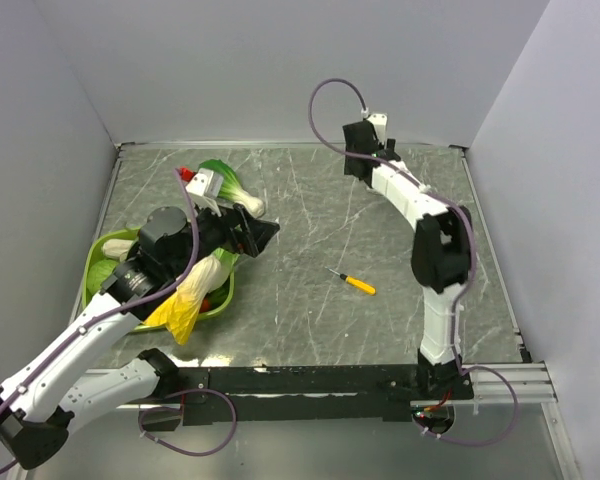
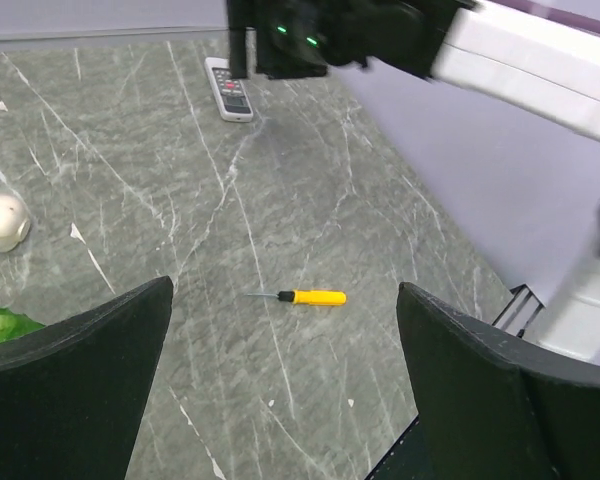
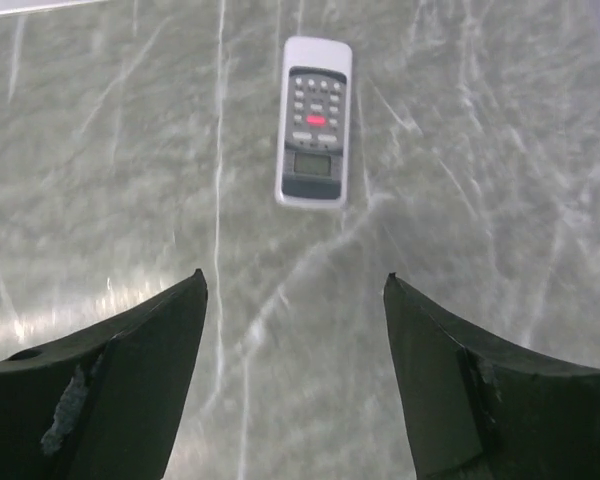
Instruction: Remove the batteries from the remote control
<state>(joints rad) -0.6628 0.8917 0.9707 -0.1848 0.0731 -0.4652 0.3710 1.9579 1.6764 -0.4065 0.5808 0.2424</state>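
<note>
Remote control (image 3: 315, 122) face-up near far edge of table (image 1: 310, 200), right gripper (image 3: 295, 285) hovering spread wide before it, left gripper (image 2: 285, 290) likewise spread, screwdriver (image 2: 315, 297) mid-table

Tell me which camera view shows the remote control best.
The right wrist view: the remote control lies whole and face up, its buttons and display plain to see. The left wrist view shows it small, far off and partly hidden. In the top external view I cannot find it.
</note>
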